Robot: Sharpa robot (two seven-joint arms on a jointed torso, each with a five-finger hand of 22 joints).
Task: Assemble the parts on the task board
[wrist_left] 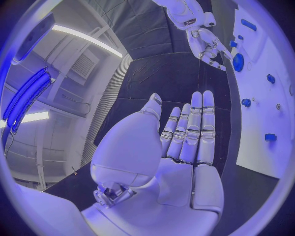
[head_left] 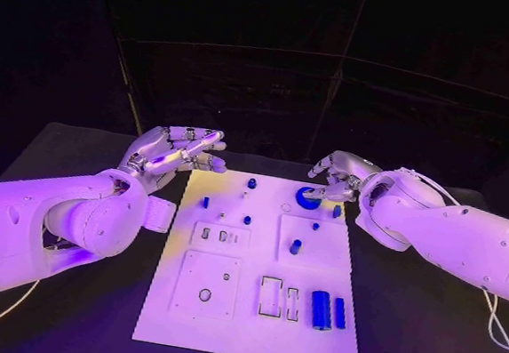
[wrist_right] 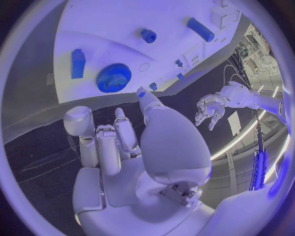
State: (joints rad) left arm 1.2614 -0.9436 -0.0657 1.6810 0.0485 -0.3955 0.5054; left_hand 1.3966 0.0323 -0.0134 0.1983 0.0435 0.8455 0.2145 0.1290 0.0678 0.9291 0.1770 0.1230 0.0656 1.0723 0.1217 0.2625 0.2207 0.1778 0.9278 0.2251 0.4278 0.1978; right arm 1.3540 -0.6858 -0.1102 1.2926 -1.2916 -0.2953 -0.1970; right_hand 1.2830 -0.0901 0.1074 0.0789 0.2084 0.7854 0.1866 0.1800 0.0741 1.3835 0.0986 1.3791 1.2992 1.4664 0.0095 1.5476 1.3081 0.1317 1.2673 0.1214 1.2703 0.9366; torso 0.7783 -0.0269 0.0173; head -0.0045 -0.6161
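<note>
The white task board (head_left: pixel 246 324) lies in the middle of the table. A blue gear (head_left: pixel 307 199) sits near its far right corner, also seen in the right wrist view as the gear (wrist_right: pixel 113 77). Several small blue parts stand on the far half, among them a peg (head_left: pixel 253 183). Two blue cylinders (head_left: pixel 329 311) lie beside empty slots near the front right. My left hand (head_left: pixel 181 152) hovers off the board's far left corner, fingers straight and empty (wrist_left: pixel 184 142). My right hand (head_left: pixel 336 180) hangs just behind the gear, fingers half bent and holding nothing (wrist_right: pixel 123 142).
Black table (head_left: pixel 436 348) surrounds the board on all sides. White raised plates with cut-outs (head_left: pixel 208 285) take up the board's near left. A cable (head_left: pixel 502 344) trails from my right arm over the table's right side.
</note>
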